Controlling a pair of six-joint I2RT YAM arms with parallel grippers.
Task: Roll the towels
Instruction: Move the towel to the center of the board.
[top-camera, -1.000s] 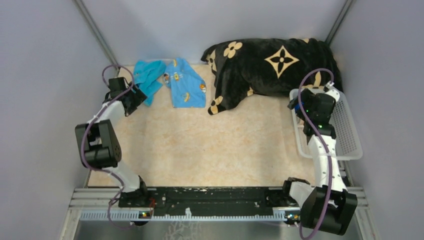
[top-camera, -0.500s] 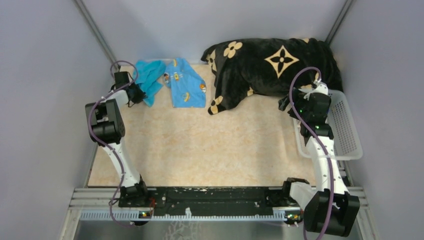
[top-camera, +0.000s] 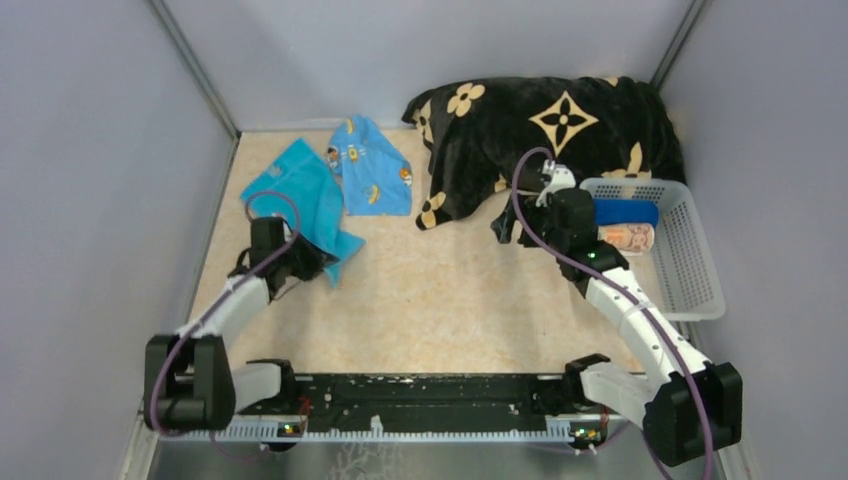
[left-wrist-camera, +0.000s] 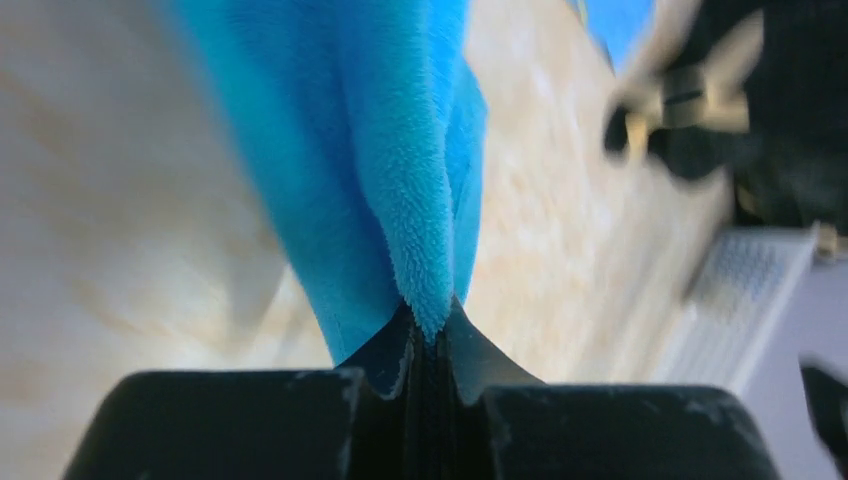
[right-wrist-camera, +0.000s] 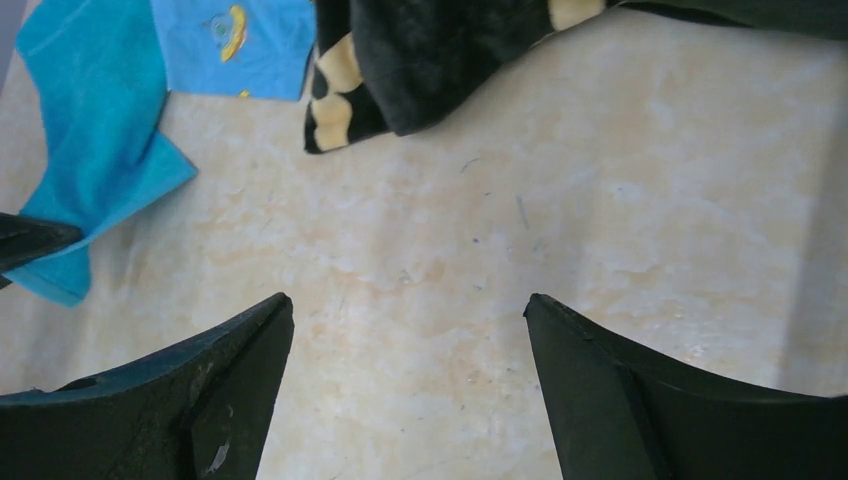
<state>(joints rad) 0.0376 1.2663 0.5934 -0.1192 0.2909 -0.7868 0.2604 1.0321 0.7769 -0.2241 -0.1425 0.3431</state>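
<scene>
Turquoise towel (top-camera: 300, 195) is out of the back-left corner now, dragged nearer along the surface (top-camera: 450, 300), one edge pinched tight in the left gripper (left-wrist-camera: 430, 325). Right gripper (right-wrist-camera: 405, 330) has swung off the basket (top-camera: 695, 275), jaws wide, holding nothing.

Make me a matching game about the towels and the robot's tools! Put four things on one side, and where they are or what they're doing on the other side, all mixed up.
Things:
1. turquoise towel
2. cartoon towel
3. dark blue rolled towel
4. right tool

Places or states:
A. inside the white basket
B. open, above the bare table
C. pinched in the shut left tool
D. spread out beside the black blanket

Right pairs: 1-C, 2-D, 3-A, 4-B.
</scene>
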